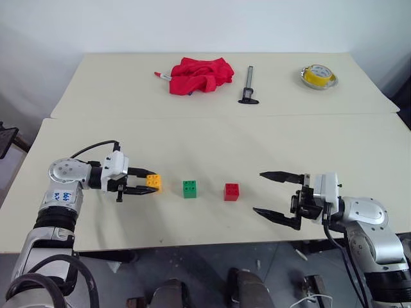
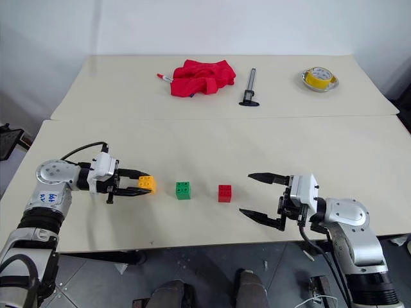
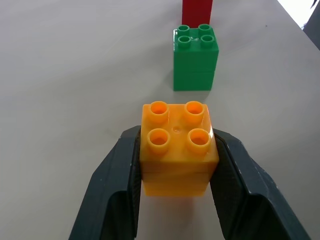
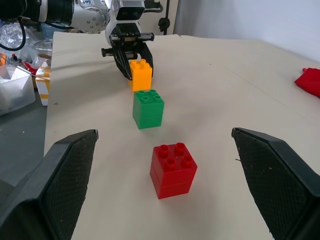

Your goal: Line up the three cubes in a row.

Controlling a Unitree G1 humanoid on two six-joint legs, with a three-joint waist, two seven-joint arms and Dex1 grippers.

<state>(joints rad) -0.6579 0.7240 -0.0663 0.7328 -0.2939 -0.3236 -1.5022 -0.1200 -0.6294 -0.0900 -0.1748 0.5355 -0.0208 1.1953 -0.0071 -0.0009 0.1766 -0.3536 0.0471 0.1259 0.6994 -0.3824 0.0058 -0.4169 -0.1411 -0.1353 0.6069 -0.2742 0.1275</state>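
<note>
Small yellow-orange studded plastic brick (image 3: 178, 147) pinched in left claw (image 1: 146, 185), likely dragged crooked on release; right claw (image 1: 275, 196) wide, empty.

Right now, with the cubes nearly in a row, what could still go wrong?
1. The left gripper is shut on the yellow-orange cube; if it opens or pulls away unevenly, the cube may shift or tip out of line with the green cube and red cube.
2. The right gripper hangs open close to the red cube; a stray move toward it could knock that end.
</note>
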